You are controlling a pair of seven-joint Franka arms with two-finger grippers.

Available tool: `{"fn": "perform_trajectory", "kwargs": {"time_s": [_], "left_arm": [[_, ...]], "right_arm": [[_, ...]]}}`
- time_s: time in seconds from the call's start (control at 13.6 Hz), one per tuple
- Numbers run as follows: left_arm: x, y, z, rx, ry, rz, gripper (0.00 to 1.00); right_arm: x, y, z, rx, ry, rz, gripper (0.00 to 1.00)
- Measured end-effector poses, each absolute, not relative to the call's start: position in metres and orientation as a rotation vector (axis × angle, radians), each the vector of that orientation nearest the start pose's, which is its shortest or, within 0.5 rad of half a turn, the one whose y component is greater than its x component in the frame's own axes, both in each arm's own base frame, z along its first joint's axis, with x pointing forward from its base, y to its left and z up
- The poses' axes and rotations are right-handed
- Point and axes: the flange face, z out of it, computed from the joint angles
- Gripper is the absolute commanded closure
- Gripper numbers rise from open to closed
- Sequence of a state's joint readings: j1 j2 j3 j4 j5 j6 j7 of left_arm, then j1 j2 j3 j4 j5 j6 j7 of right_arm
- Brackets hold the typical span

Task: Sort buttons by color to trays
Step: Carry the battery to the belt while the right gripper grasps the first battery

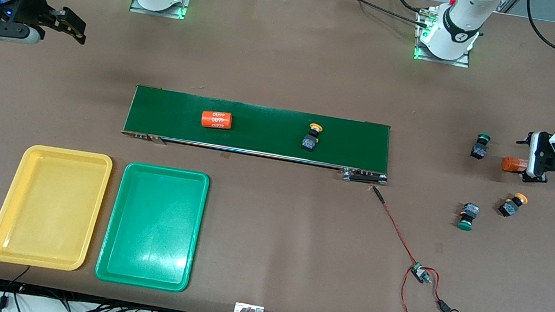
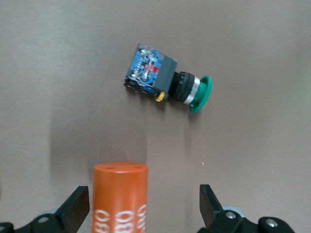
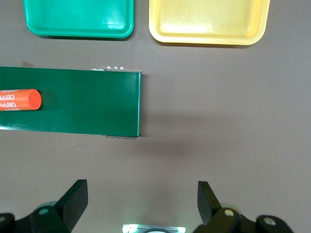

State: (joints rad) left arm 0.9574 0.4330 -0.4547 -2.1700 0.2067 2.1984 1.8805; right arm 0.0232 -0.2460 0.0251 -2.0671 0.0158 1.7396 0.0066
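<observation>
An orange cylinder (image 1: 217,120) printed "4680" lies on the belt (image 1: 259,129). The left pincer (image 2: 145,206) gapes wide around another cylinder (image 2: 120,196); the right pincer (image 3: 142,204), wide, holds nothing.

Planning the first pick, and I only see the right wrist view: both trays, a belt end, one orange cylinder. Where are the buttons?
Observer: A yellow button lies on the belt, toward the left arm's end from that orange cylinder.
Operator: The others?
Observer: Off the belt, at the left arm's end of the table: two green buttons and a second yellow button.
Operator: And the left hand?
Observer: The left hand is open, astride a second orange cylinder.
</observation>
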Motion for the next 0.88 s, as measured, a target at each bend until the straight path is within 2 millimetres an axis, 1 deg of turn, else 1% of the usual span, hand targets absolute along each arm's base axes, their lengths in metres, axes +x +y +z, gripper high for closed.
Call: {"fn": "perform_trajectory", "kwargs": {"time_s": [0.15,0.29,0.37,0.44,0.59,0.66,0.81,0.88], "left_arm": [[0.455,0.252,0.185,-2.477,2.434,0.131,0.03],[0.458,0.253,0.186,-2.435,2.448,0.105,0.05],[0.46,0.254,0.187,-2.4,2.466,0.089,0.06],[0.461,0.254,0.188,-2.369,2.483,0.076,0.09],[0.463,0.255,0.188,-2.311,2.512,0.05,0.15],[0.464,0.257,0.188,-2.272,2.53,0.032,0.15],[0.464,0.261,0.186,-2.226,2.551,0.009,0.19],[0.462,0.263,0.185,-2.221,2.554,0.007,0.23]], "right_arm": [[0.475,0.029,0.531,-3.134,-0.058,0.109,0.0],[0.478,0.031,0.531,-3.122,-0.047,0.075,0.0],[0.481,0.034,0.529,-3.095,-0.035,0.061,0.0],[0.485,0.038,0.525,-3.064,-0.024,0.051,0.0],[0.495,0.052,0.514,-3.033,0.019,0.036,0.0],[0.498,0.06,0.508,-3.03,0.051,0.038,0.0],[0.501,0.078,0.497,-3.029,0.102,0.057,0.0],[0.502,0.087,0.494,-3.029,0.135,0.064,0.0]]}}
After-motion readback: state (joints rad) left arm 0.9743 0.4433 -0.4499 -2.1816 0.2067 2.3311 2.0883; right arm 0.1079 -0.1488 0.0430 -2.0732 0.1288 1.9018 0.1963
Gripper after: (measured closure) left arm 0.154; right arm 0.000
